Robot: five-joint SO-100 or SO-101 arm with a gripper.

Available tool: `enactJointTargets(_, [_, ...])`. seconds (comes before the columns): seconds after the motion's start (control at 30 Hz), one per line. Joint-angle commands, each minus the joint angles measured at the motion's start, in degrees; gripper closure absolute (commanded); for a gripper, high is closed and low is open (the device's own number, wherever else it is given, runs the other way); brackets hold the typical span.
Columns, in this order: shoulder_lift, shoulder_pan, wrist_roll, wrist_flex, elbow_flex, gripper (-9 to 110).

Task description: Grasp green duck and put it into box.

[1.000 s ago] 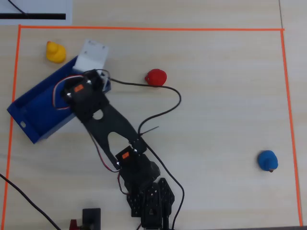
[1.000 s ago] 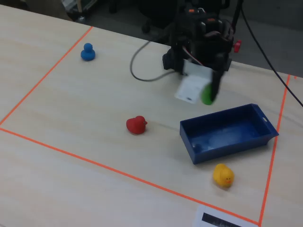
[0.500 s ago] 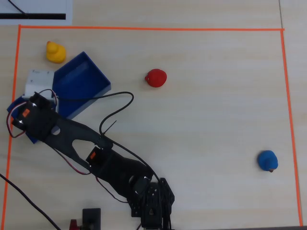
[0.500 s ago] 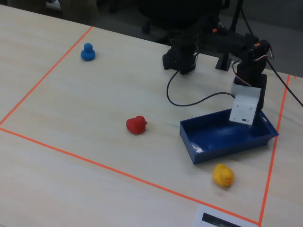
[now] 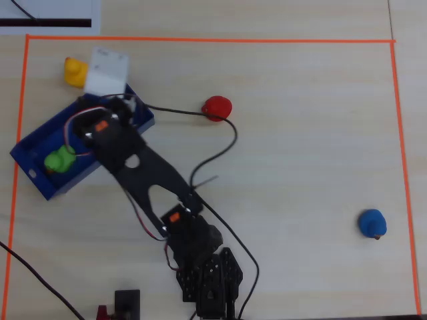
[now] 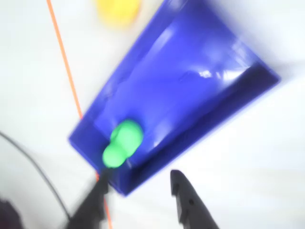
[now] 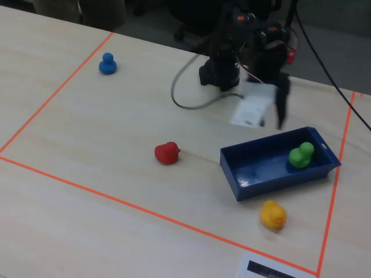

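Observation:
The green duck [image 5: 59, 160] sits inside the blue box [image 5: 40, 183], near one short end, and nothing touches it. It also shows in the fixed view [image 7: 301, 155] and in the blurred wrist view [image 6: 122, 143]. The box [image 7: 255, 179] lies near the orange tape border. My gripper [image 6: 138, 183] is open and empty. It hangs above the middle of the box; in the wrist view one black finger shows by the corner nearest the duck and the other [image 6: 183, 191] over bare table. In the overhead view the arm covers the box's middle and hides the fingertips.
A yellow duck [image 5: 75, 72] stands just outside the box. A red duck [image 5: 217, 107] is mid-table beside a black cable [image 5: 227, 143]. A blue duck [image 5: 372, 223] is far off at the right. Orange tape [image 5: 200, 40] frames the workspace.

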Motion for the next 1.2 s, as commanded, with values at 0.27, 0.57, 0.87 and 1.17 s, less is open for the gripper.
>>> enactJointTargets(0.27, [70.4,26.6,-23.1,-20.0,65.9,101])
enactJointTargets(0.57, [91.3,29.4,-25.6,-31.6,107.4,101])
enactJointTargets(0.87, [104.4,31.0,-32.3,-14.4,117.6,101])
enactJointTargets(1.17, [104.3,33.8,-34.7,-8.8,117.7,101])
